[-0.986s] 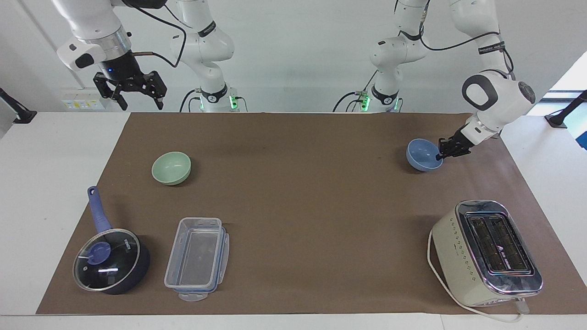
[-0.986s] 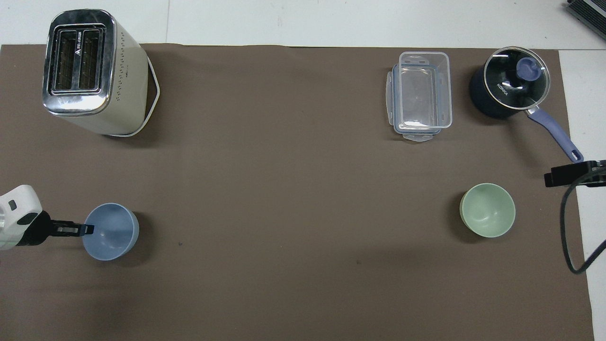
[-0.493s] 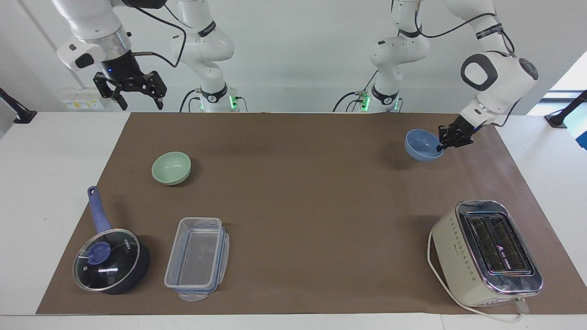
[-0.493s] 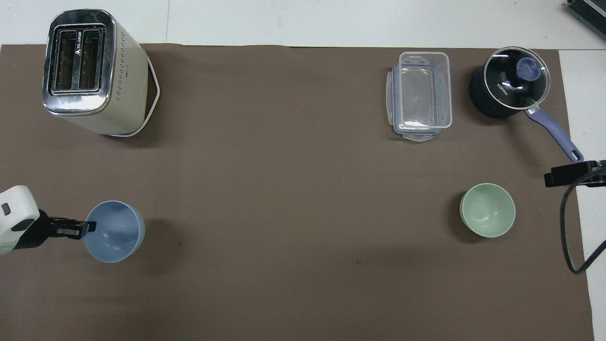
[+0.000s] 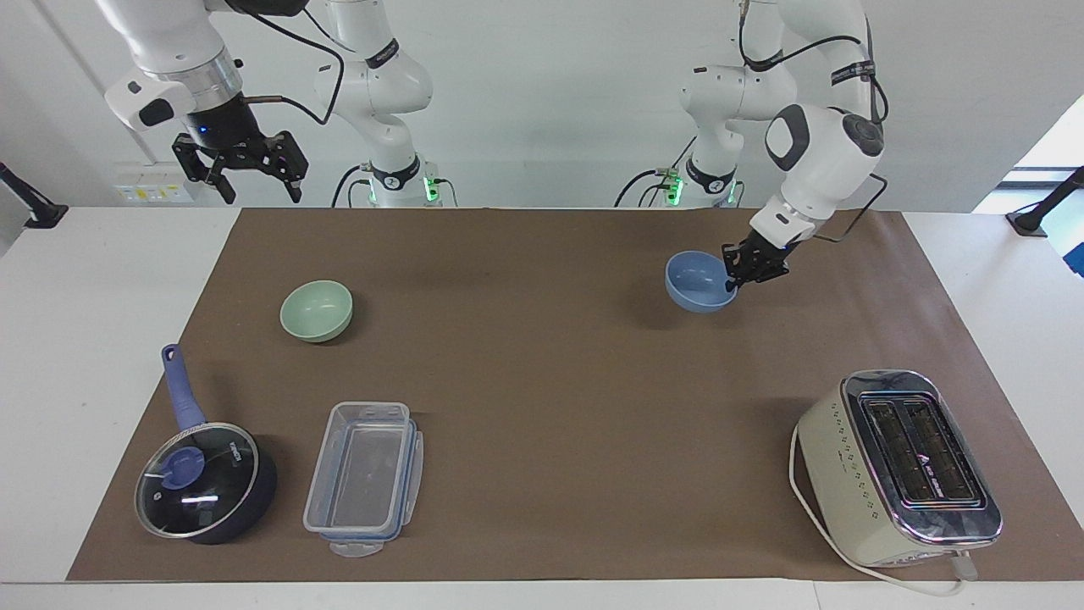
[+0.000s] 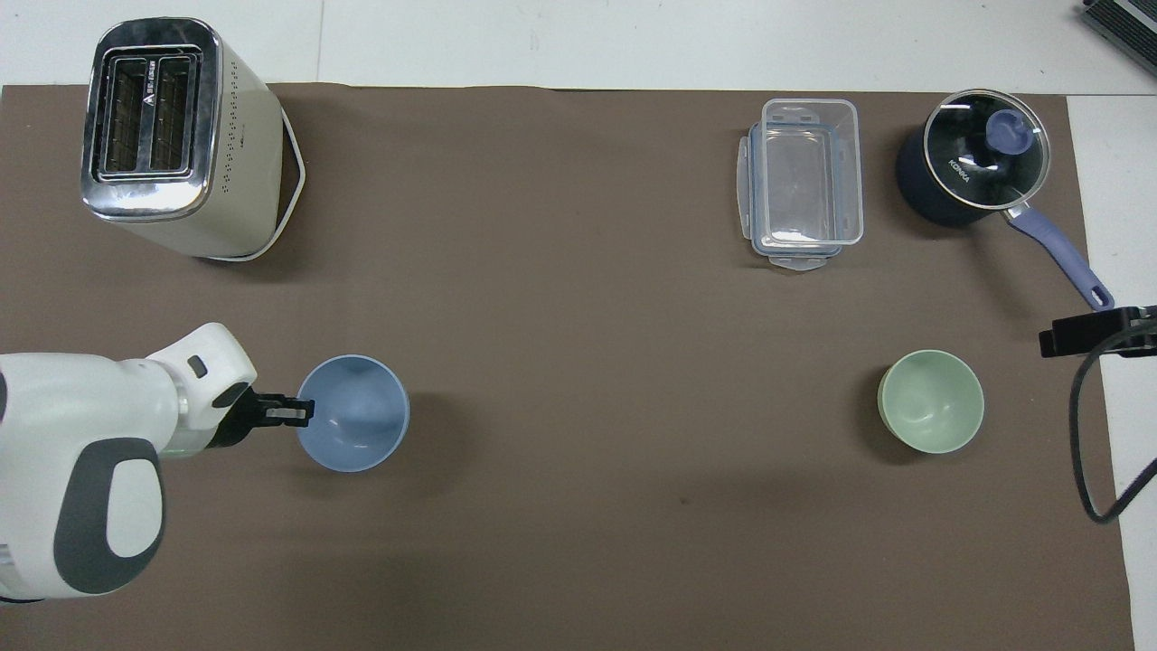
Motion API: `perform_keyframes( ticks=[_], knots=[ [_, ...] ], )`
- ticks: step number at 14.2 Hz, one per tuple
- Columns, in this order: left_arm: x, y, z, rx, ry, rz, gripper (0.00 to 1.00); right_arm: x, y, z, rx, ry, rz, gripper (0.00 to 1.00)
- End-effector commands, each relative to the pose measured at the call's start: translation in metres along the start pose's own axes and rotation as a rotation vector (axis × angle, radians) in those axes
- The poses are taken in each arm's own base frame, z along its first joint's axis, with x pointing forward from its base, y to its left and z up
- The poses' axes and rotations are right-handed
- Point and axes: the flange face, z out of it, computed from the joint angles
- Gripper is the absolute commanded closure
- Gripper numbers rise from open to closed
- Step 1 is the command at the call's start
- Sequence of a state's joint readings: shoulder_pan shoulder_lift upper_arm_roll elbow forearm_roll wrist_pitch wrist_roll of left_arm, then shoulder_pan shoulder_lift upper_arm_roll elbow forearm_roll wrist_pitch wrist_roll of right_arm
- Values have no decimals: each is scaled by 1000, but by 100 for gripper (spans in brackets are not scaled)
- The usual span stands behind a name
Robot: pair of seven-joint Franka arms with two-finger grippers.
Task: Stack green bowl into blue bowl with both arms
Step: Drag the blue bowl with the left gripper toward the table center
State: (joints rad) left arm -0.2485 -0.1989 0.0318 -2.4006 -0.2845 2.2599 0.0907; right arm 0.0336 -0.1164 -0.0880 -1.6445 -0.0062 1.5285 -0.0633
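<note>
- Pictured: left hand (image 5: 738,280) clamped on the rim of the blue bowl (image 5: 698,282), bowl lifted clear of the table (image 5: 542,508), its shadow thrown on the brown mat just beneath.
- Held bowl roughly level, mouth up, hanging over the mat toward the left arm's end, short of the middle.
- Seen from overhead: same hand (image 6: 303,412) pinching the rim at the arm's own side, with the blue bowl (image 6: 353,413) jutting out toward the table's middle.
- Green bowl (image 5: 316,310) upright on the mat toward the right arm's end, untouched, well apart from the blue one; nearer to the robots than the saucepan (image 5: 206,480) and the clear container (image 5: 364,479).
- Right hand (image 5: 240,163) parked high over the table's edge at its own end, fingers spread wide, holding nothing; arm waiting.
- Step in hand, by the look of it: carrying the blue bowl to a spot both arms can reach; stacking itself not yet begun.
- Next move likely calls for: setting the blue bowl down flat and mouth up near the middle, letting go of the rim cleanly without tipping it.
- After that, probably: right hand down onto the green bowl's rim, lift, centre over the blue bowl, lower straight in.
- Toaster (image 5: 898,466) standing well clear of the path.
</note>
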Motion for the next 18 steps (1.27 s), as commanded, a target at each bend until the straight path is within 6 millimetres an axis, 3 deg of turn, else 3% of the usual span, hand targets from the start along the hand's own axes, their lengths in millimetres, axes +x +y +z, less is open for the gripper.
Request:
perform_keyframes(
  ticks=[1,4,12,14,18],
  knots=[
    [26,56,10,47,8,-47,100,2,1,-2,14,4,-10,0],
    [47,102,20,40,44,-91,100,2,1,-2,16,4,-10,0],
    [82,169,69,61,79,-154,100,2,1,-2,14,4,-10,0],
    [86,178,69,64,89,-165,100,2,1,-2,14,4,-10,0],
    [90,177,75,68,85,-171,100,2,1,-2,14,4,-10,0]
  ],
)
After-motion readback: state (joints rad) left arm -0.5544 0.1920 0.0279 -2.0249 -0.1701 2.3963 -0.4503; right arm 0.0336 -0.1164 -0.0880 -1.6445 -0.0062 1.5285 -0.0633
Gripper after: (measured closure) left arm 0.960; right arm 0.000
